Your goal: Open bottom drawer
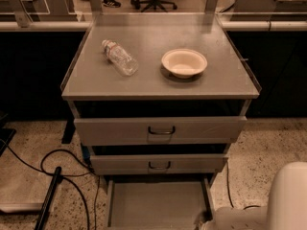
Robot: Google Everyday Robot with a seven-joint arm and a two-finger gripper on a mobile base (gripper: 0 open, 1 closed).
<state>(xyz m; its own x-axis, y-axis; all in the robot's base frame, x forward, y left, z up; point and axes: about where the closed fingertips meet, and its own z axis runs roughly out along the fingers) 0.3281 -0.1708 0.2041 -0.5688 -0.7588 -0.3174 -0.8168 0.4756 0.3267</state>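
The bottom drawer stands pulled out below the two upper drawer fronts. Its plain grey tray shows and looks empty. Its front and handle are cut off by the lower edge of the view. My white arm fills the bottom right corner. The gripper is at the lower edge of the view, by the drawer's right side rail, and is mostly out of frame.
The top drawer and middle drawer each have a dark loop handle. A plastic bottle lies on the cabinet top, and a white bowl stands on it too. Black cables run over the speckled floor at left.
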